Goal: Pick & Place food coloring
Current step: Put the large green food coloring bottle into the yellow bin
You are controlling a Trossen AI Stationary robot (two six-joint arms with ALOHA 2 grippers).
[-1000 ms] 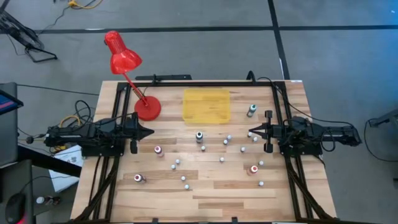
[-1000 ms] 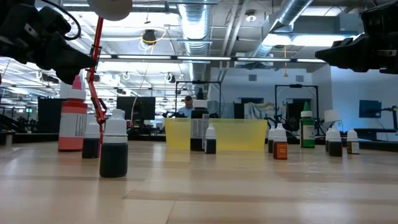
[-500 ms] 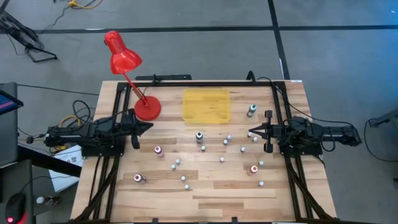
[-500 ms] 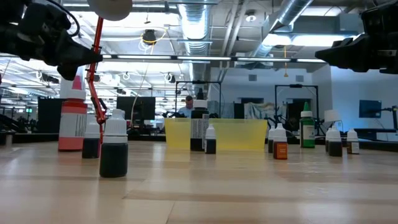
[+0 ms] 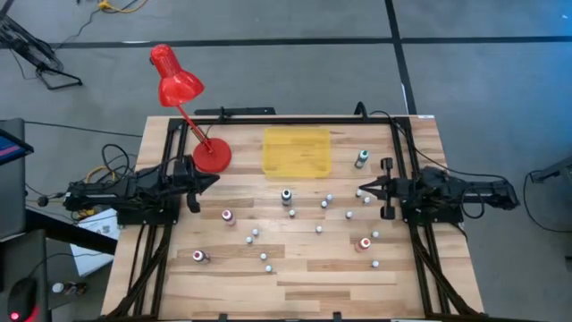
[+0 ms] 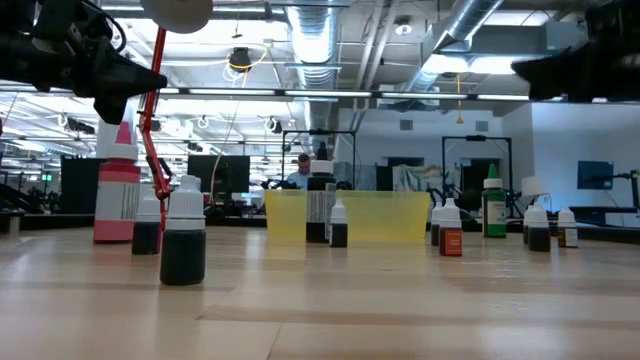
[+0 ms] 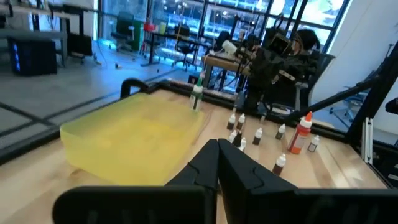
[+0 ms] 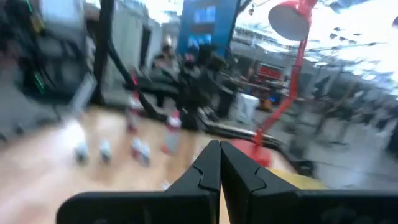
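The food coloring bottles [image 5: 319,229] stand scattered over the bare wood in front of the yellow tray [image 5: 297,150], none inside it yet. One dark bottle with a pale cap [image 5: 286,195] stands just before the tray's front edge, a green one [image 5: 361,159] just beside its right end, and a loose band of small pale-capped ones runs farther out. A red bottle [image 5: 226,216] and another near the front left [image 5: 198,256] lie well away from the tray, and an orange one [image 5: 365,242] is off to the right front.

The left gripper [image 5: 212,182] hangs above the table to the tray's left, fingers pressed together and holding nothing. The right gripper [image 5: 361,190] hangs to the tray's right front, also pinched closed and empty. The task looks barely begun: the reach for a first bottle is the step in hand.

To do it well, I judge a gripper must spread its fingers before descending, come straight down over one cap, and close low on the body, since these narrow bottles tip easily. The right gripper's nearest bottles sit close together [image 5: 327,200], so a wide approach may knock a neighbour.

The red lamp's base [image 5: 212,155] sits just left of the tray, near the left gripper; its slanted stem [image 5: 186,114] could catch a careless swing toward the tray.
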